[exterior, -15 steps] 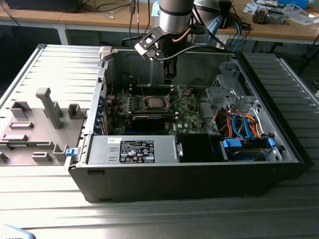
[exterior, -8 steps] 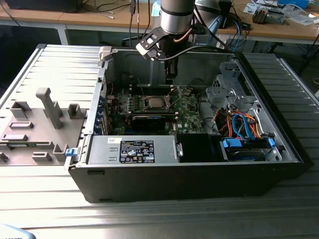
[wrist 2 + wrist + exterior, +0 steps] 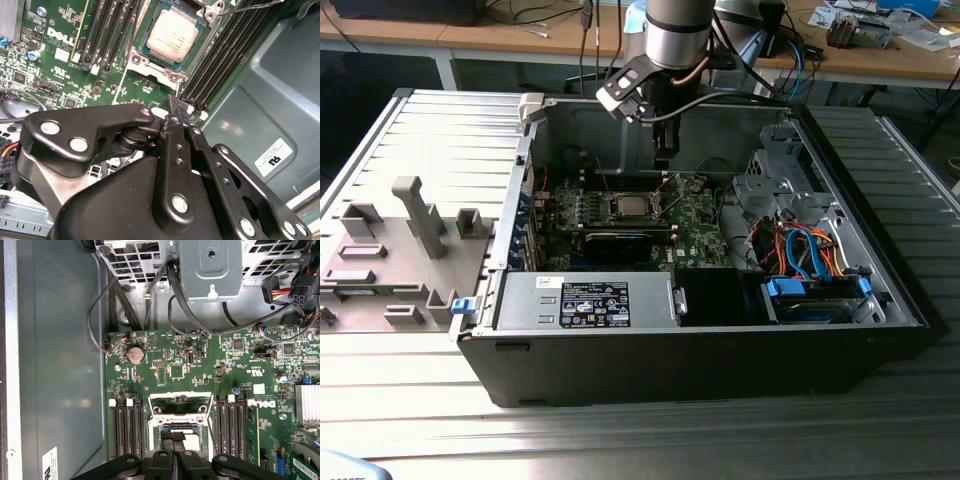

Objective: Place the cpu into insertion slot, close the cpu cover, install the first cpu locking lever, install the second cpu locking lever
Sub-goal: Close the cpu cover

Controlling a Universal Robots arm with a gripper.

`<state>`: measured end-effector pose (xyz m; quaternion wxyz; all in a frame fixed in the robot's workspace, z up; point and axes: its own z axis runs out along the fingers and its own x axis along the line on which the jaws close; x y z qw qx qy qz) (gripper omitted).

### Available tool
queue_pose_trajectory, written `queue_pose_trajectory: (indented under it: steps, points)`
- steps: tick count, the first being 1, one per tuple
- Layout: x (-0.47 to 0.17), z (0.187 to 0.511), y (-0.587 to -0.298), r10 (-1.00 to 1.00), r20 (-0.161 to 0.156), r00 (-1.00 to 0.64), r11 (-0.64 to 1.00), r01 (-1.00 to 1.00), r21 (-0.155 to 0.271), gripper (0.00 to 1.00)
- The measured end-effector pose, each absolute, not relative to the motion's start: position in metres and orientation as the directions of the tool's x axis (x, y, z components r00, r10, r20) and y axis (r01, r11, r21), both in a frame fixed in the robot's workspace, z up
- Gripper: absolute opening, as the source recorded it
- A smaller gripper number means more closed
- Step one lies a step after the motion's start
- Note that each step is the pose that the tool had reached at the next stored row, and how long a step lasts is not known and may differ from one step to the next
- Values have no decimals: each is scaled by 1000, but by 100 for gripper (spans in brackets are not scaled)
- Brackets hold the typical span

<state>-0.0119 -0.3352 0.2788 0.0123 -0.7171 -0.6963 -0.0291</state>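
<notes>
cpu (image 3: pixel 171 35): where is it found?

— It is seen seated in the insertion slot (image 3: pixel 150 64), metal top upward, framed by the slot's silver rim. In the exterior view it is placed just left of centre, on the green motherboard (image 3: pixel 700 215) inside the opened computer case (image 3: pixel 720 360).

— And how is the claw set?

— The gripper (image 3: pixel 178 106) is held just beside the slot, apart from the chip. Its fingertips are pressed together and nothing is gripped between them. In the exterior view it is hung from the arm (image 3: pixel 675 30) at upper centre, above the board.

— What is crowded around the slot?

— Long black memory slots (image 3: pixel 127 425) are ranged on both sides of it. A thin metal lever (image 3: pixel 250 6) is stretched out over one bank of them. A coin battery (image 3: pixel 135 356) is set near the board's edge, and black cables (image 3: pixel 180 300) are looped between a metal drive cage (image 3: pixel 210 265) and the board. In the exterior view a power supply (image 3: pixel 585 300) is placed at lower centre, orange and blue wires (image 3: pixel 800 250) are bundled at the right, and a grey fixture tray (image 3: pixel 390 250) is laid on the table (image 3: pixel 620 440) at the left.

— What is blocked from sight?

— In both wrist views the board nearest the camera is covered by the gripper's own black linkage (image 3: pixel 100 130). In the first wrist view part of the slot is hidden behind the fingertips.
</notes>
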Motion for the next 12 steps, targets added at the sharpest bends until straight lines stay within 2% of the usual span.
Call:
queue_pose_trajectory:
  steps: [12]
  points:
    - [-7, 278, -335, 998, 59, 29, -30, 999, 23, 11]
